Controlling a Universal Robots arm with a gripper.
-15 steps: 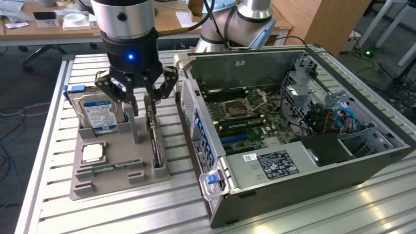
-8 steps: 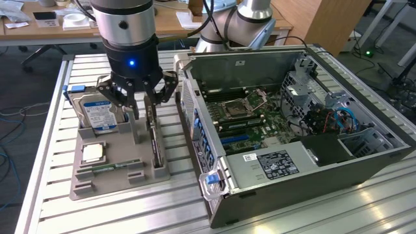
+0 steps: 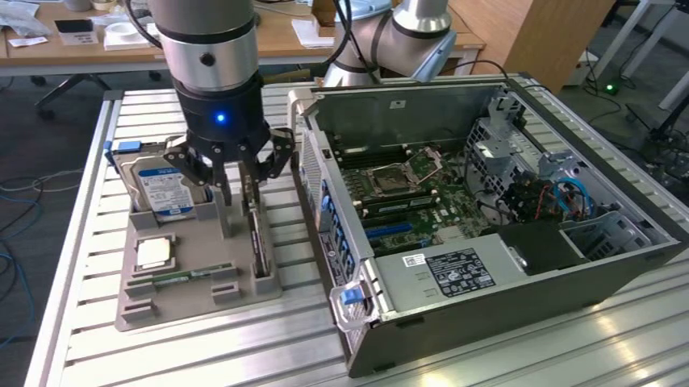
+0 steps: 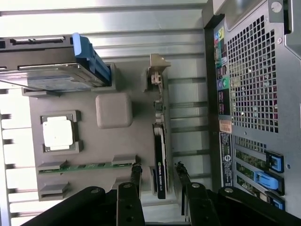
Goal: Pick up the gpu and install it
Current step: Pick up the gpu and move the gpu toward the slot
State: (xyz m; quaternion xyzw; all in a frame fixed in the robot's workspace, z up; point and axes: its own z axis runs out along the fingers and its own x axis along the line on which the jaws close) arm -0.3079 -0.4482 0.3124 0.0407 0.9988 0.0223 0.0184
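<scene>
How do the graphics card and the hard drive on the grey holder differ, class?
The graphics card is thin and dark; the hard drive is thick and silver with a blue-white label. The card stands on edge between the open fingers; the drive stands apart from them. Both sit upright in slots of the grey holder.

No wording could be made out. Inside the computer case, a black label with white print and a white sticker sat on the power supply — both too fine to read. Beside the case, the blue-white label on the hard drive and the pale marking on the gpu were illegible too.
</scene>
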